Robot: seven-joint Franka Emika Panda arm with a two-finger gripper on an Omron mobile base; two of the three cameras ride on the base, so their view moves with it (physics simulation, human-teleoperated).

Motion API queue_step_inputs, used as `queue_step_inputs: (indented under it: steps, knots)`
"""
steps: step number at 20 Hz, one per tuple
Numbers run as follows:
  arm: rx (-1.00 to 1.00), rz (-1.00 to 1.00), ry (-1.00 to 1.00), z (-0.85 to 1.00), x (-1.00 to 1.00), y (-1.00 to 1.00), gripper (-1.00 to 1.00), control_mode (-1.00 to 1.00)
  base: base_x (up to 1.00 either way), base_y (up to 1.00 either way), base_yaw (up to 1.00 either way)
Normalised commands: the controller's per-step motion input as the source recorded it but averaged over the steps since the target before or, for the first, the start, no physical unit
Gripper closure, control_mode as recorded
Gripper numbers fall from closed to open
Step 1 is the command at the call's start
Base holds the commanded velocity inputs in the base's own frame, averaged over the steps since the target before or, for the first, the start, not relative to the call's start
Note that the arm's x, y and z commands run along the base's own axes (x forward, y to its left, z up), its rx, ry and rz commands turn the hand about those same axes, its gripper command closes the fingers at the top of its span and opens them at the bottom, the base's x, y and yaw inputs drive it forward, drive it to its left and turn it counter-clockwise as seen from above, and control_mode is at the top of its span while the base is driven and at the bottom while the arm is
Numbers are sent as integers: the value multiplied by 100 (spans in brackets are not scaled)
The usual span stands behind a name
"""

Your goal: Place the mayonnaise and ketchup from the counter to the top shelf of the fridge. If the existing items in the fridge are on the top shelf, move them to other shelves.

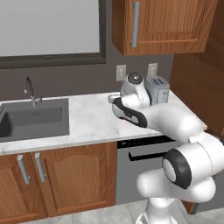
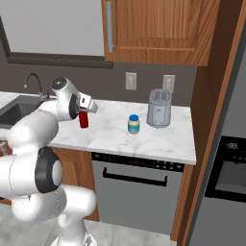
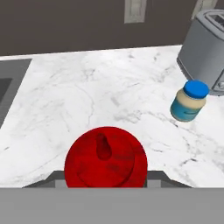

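Note:
The ketchup (image 2: 83, 120), a slim red bottle, stands on the white marble counter (image 2: 144, 139) near the sink. My gripper (image 2: 84, 110) hangs straight over it, fingers reaching down around its top. From the hand view the ketchup (image 3: 106, 158) appears from above, very close at the bottom centre, and the fingertips show on either side of it. The mayonnaise (image 2: 133, 124), a squat jar with a blue lid, stands further right on the counter, beside the toaster. It is also up and to the right as the mayonnaise (image 3: 189, 101) in the hand view. The grey fridge (image 2: 226, 168) stands shut at the far right.
A grey toaster (image 2: 159, 108) stands against the back wall right of the mayonnaise. The sink (image 1: 35, 118) with its tap lies to the left. A dishwasher front (image 2: 137, 192) sits under the counter, and wooden wall cabinets (image 2: 153, 29) hang above.

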Motion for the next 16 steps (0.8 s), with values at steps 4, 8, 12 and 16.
queue_step_inputs:
  steps: [4, 8, 12, 16]
  knots:
    - [0, -2, -13, 100, -100, 0, 100, -100, 0, 0, 0]
    - [0, -2, -8, 100, -100, -1, 100, -100, 0, 0, 0]
    - [0, -4, -1, 100, -100, -4, 100, -100, 0, 0, 0]
    - [0, -1, 0, 100, -100, -11, 100, -100, 0, 0, 0]
